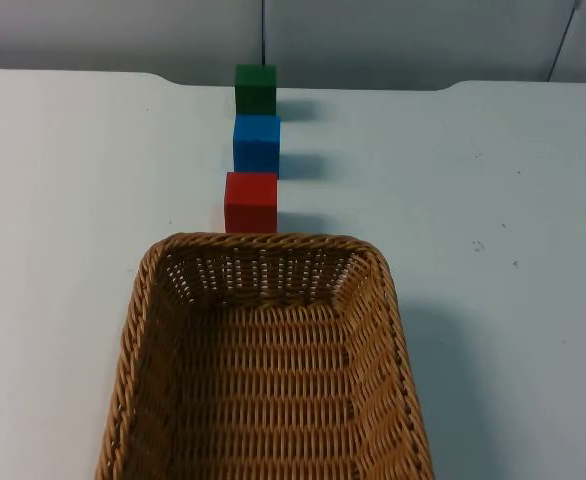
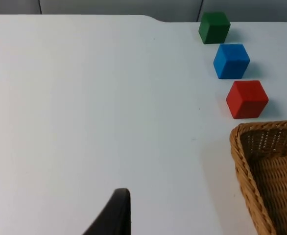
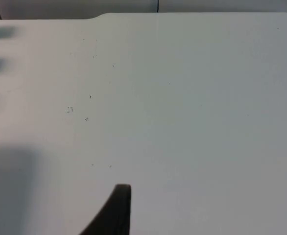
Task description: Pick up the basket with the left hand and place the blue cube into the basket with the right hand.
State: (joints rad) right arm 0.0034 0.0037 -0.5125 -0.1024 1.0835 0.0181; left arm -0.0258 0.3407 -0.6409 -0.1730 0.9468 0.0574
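Observation:
A brown wicker basket [image 1: 263,360] stands on the white table at the near middle, with nothing inside it. Beyond its far rim three cubes form a line running away from me: a red cube [image 1: 251,201] nearest, the blue cube [image 1: 257,143] in the middle, and a green cube [image 1: 256,88] by the wall. The left wrist view shows the same row, with the blue cube [image 2: 231,60] between red and green, and the basket's corner [image 2: 261,166]. My left gripper [image 2: 115,215] hovers over bare table left of the basket. My right gripper [image 3: 116,210] hovers over bare table right of the cubes.
The grey partition wall [image 1: 373,40] closes off the table's far edge just behind the green cube. White table top [image 1: 503,250] stretches to both sides of the basket and the cubes.

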